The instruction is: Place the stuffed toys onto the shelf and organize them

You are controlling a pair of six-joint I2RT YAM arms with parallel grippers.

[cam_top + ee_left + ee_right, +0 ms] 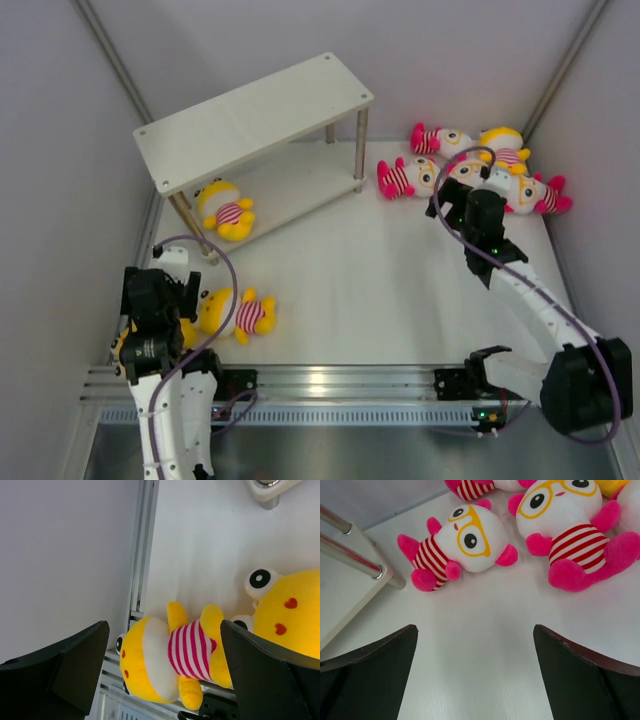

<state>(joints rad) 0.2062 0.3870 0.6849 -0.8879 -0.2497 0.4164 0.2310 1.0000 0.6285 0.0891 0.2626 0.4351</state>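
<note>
Left gripper (162, 650) hangs wide open over a yellow doll (240, 313) at the near edge; right gripper (475, 645) gapes empty beside the far pile (480, 165). Only one yellow toy (228, 208) lies on the shelf (255, 115) (lower board), so nearly everything is left to do

The stuffed toys (470, 540) are soft, fuzzy plush cloth, the pink-and-white ones with stitched glasses. The shelf (255, 115) has smooth matt cream boards on shiny metal legs (361, 145). The table (380, 290) is white, matt, faintly ribbed like plastic sheet. The near rail (330, 385) is bright reflective metal. The left gripper (164, 645) has matt black plastic fingers (70, 665)
</note>
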